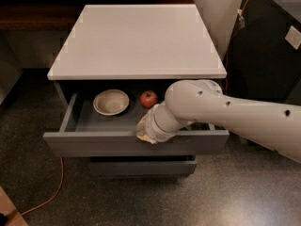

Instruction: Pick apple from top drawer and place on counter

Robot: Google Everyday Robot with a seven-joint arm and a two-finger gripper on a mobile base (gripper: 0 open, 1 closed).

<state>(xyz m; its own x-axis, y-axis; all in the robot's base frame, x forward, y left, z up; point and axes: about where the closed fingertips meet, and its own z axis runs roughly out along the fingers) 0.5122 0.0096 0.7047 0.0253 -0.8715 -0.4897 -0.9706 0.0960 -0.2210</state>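
Note:
The top drawer (94, 144) stands pulled open, dark grey inside. The small red apple (148, 99) sits at the back of it, just right of a beige bowl (111, 101). My gripper (145, 132) is at the end of the white arm, at the upper edge of the drawer's front panel. It is in front of the apple and a little lower in view, not touching it. The white counter (136, 36) above is bare. The right part of the drawer's inside is hidden behind my arm.
A shallower grey drawer (141, 167) is partly open below. A black cabinet (268, 46) stands close on the right. An orange cable (51, 192) runs over the speckled floor at the lower left. A dark wooden ledge (33, 18) is at the back left.

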